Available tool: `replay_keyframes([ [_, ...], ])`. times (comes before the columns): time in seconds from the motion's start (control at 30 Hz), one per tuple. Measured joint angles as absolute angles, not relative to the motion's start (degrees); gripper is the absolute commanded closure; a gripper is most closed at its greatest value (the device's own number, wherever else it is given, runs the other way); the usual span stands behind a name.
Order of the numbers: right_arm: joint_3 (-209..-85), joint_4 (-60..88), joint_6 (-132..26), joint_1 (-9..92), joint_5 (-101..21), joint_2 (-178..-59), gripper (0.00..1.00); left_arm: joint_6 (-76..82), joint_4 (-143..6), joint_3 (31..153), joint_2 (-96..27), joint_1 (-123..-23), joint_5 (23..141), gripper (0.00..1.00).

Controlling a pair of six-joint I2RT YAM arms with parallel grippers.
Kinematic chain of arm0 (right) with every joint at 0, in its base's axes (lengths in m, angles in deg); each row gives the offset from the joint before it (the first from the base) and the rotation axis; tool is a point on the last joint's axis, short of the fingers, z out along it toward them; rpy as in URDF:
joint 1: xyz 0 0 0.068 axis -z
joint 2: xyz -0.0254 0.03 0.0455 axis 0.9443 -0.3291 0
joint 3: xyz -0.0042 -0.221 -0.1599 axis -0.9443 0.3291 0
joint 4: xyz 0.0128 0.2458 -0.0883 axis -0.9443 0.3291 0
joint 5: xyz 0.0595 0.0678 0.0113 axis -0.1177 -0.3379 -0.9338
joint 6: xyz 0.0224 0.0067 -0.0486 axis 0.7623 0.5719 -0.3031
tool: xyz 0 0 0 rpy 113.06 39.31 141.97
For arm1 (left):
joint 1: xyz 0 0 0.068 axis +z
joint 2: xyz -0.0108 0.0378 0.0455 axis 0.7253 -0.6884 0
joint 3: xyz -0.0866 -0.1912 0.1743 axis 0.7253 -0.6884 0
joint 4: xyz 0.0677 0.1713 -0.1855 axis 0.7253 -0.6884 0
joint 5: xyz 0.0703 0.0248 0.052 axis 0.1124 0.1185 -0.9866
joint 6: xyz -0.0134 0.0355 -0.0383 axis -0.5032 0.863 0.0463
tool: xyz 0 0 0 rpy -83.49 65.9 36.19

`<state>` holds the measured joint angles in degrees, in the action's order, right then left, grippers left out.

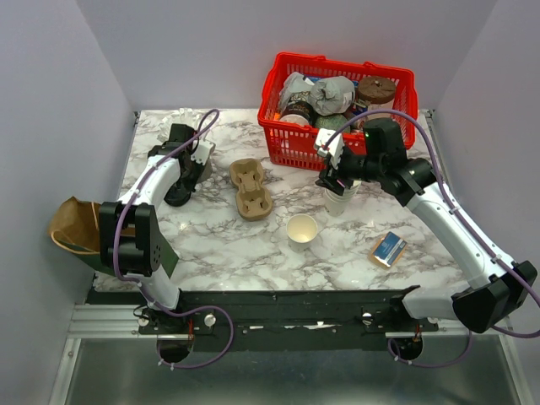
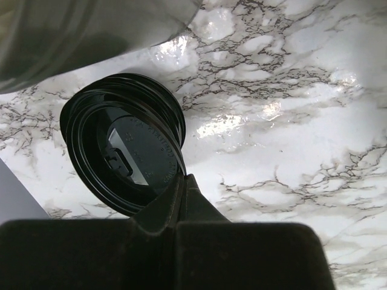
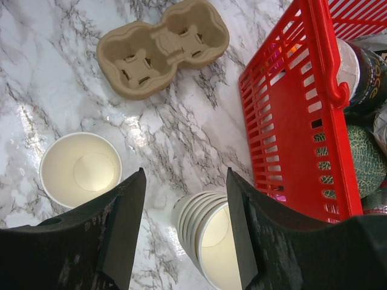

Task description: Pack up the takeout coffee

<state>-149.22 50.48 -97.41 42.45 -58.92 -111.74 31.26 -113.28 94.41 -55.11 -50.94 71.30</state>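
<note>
A stack of black lids (image 2: 121,142) lies on the marble table (image 2: 290,121) at the left (image 1: 178,192). My left gripper (image 2: 183,178) is shut on the rim of the top lid; it also shows from above (image 1: 189,167). My right gripper (image 3: 185,174) is open, and a stack of white paper cups (image 3: 208,235) stands between its fingers, untouched (image 1: 337,202). A single empty cup (image 3: 80,169) stands upright to the left (image 1: 302,231). The brown pulp cup carrier (image 3: 163,48) lies empty in the middle of the table (image 1: 251,187).
A red basket (image 1: 291,143) full of groceries stands at the back right, close to my right gripper (image 1: 337,181). A small blue and orange box (image 1: 388,249) lies at the front right. A brown paper bag (image 1: 72,226) stands on the table at the front left. A translucent object (image 2: 91,30) sits behind the lids.
</note>
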Motion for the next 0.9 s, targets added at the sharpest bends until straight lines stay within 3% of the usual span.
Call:
replay_keyframes([
  [0.53,-149.22,50.48,-97.41,42.45,-59.38,-111.77,0.36,31.89,-114.79,95.39,-53.77,-50.94,72.35,1.0],
  [0.9,-147.88,50.46,-97.37,42.45,-59.4,-111.74,0.37,35.41,-120.43,96.84,-47.78,-50.84,90.95,1.0],
])
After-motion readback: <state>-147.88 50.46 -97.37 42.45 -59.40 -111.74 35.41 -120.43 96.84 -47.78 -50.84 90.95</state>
